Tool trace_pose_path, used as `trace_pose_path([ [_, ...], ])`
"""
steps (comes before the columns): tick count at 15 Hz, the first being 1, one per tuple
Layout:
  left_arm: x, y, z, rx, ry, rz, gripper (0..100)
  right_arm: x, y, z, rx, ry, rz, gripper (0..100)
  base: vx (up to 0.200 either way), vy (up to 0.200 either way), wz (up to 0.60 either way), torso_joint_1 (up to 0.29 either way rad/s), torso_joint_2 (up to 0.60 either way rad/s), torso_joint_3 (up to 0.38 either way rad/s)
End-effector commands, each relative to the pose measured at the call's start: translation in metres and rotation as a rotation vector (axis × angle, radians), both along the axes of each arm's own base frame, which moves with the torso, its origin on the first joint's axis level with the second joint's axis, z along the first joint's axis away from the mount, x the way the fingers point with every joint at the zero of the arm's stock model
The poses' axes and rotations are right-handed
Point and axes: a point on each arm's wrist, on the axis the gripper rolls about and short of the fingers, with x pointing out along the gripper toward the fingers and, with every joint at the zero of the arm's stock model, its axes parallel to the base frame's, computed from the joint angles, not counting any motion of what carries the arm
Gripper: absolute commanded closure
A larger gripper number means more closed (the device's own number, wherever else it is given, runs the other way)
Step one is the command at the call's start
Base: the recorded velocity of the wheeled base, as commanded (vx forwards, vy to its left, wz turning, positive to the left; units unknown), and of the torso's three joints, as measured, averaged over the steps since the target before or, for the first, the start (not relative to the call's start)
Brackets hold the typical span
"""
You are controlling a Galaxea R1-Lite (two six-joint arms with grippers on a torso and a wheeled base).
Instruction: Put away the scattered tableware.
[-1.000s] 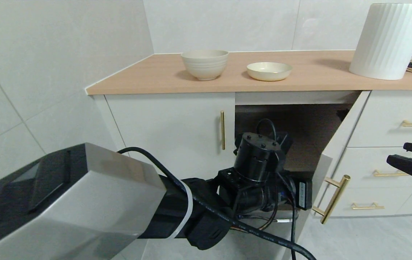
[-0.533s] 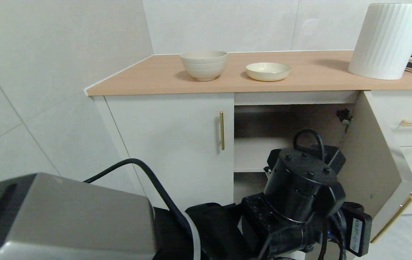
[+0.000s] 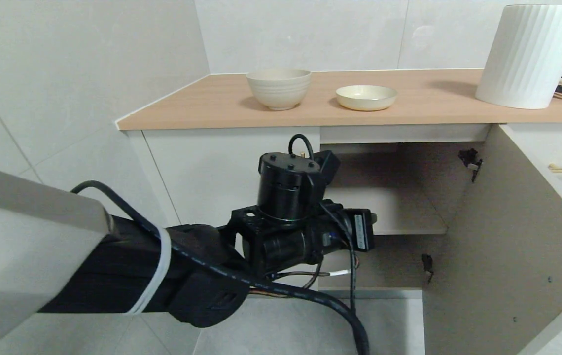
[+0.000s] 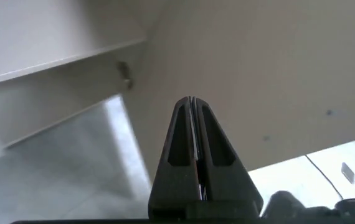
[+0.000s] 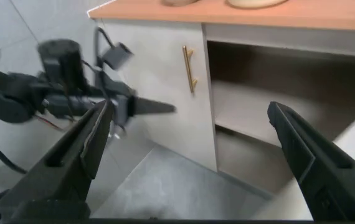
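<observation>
Cream ceramic on pale wood: 1 ribbed bowl (image 3: pixel 278 88) and 1 shallow dish (image 3: pixel 366 96) sit side by side but apart toward the left end of the countertop (image 3: pixel 202 108), neither yet stowed. Below them the cabinet door (image 3: pixel 508 236) stands swung wide, baring an inner shelf (image 3: pixel 394 214). The left gripper (image 4: pixel 192 109), fingers pressed together and holding nothing, hangs low before the opening. The right gripper (image 5: pixel 190 107) is spread wide, also holding nothing. On this evidence the cabinet is ready, and both pieces remain to be put away.
</observation>
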Motion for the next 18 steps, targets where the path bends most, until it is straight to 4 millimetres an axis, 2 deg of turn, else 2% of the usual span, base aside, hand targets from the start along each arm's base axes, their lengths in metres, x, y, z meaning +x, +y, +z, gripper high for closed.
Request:
trace_pose_path([
  [1, -0.004, 0.075, 0.022, -0.014, -0.012, 0.143, 100, 0.009, 0.003, -0.003, -0.009, 0.032, 0.009, 0, 0.000, 0.000, 0.00, 0.000, 0.00, 0.000],
  [4, -0.032, 0.152, 0.038, -0.030, -0.042, 0.293, 100, 0.036, 0.015, -0.007, -0.032, 0.106, 0.032, 0, 0.000, 0.000, 0.00, 0.000, 0.00, 0.000],
  [7, -0.062, 0.208, 0.052, -0.024, -0.141, 0.435, 100, 0.078, 0.028, -0.012, -0.021, 0.172, 0.031, 0, 0.000, 0.000, 0.00, 0.000, 0.00, 0.000],
  [9, -0.069, 0.229, 0.061, 0.047, -0.230, 0.497, 100, 0.093, 0.033, -0.016, -0.010, 0.176, 0.030, 0, 0.000, 0.000, 0.00, 0.000, 0.00, 0.000],
  [10, -0.074, 0.232, 0.065, 0.097, -0.275, 0.494, 100, 0.095, 0.034, -0.017, -0.014, 0.184, 0.030, 0, 0.000, 0.000, 0.00, 0.000, 0.00, 0.000],
  [13, -0.088, 0.236, 0.065, 0.181, -0.283, 0.475, 100, 0.090, 0.032, -0.029, -0.050, 0.237, 0.030, 0, 0.000, 0.000, 0.00, 0.000, 0.00, 0.000],
  [16, -0.090, 0.237, 0.062, 0.214, -0.265, 0.464, 100, 0.085, 0.030, -0.027, -0.069, 0.214, 0.023, 0, 0.000, 0.000, 0.00, 0.000, 0.00, 0.000],
  [17, -0.089, 0.237, 0.062, 0.214, -0.264, 0.462, 0, 0.084, 0.030, -0.026, -0.069, 0.213, 0.023, 0, 0.000, 0.000, 0.00, 0.000, 0.00, 0.000],
  [18, -0.089, 0.236, 0.063, 0.210, -0.267, 0.461, 0, 0.084, 0.030, -0.026, -0.069, 0.211, 0.023, 0, 0.000, 0.000, 0.00, 0.000, 0.00, 0.000],
])
